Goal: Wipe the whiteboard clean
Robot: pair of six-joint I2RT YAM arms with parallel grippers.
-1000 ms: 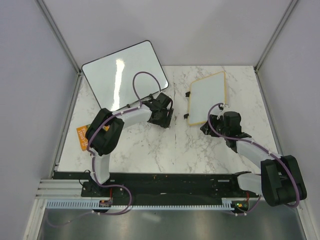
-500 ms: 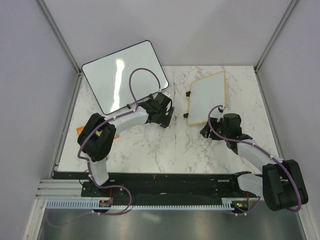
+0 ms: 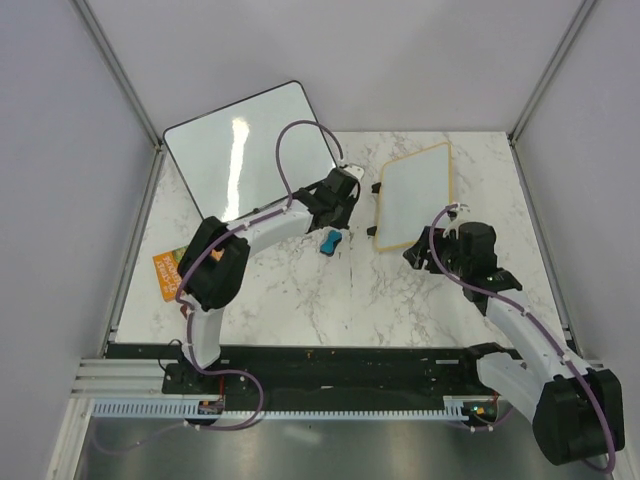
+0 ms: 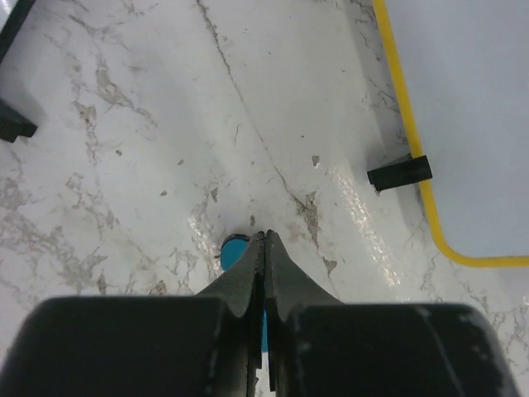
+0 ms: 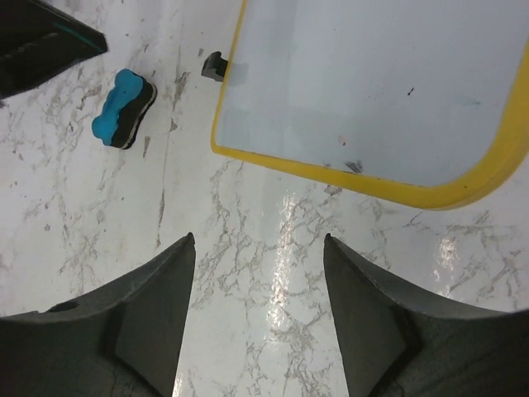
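beside the near left edge of the marble table [image 3: 300, 300] lies an orange card [image 3: 165, 275], well apart from the work. further in, the blue eraser [image 3: 331, 240] now lies bare on the marble. a second ago the left gripper [image 3: 328, 218] covered that spot, and it has since drawn up and back. its fingers are pressed flat together on nothing, with the eraser showing just beyond their tips in the left wrist view. to the right, the right gripper [image 3: 418, 255] hovers with its jaws spread wide and empty, just short of the near edge of the whiteboard [image 3: 415, 195]. that arm has lifted higher than before. the whiteboard lies flat at the far right of the table, its yellow frame tilted. in the right wrist view its face looks almost wholly white, with only a few small dark specks near the lower frame and no writing that i can make out. the eraser being set down suggests the wiping is finished or nearly so. if those specks count, the eraser must be picked up again, and the left arm hanging over it would crowd any reach by the right. farthest back, a larger black-framed board [image 3: 245, 150] leans off the table's far left corner.
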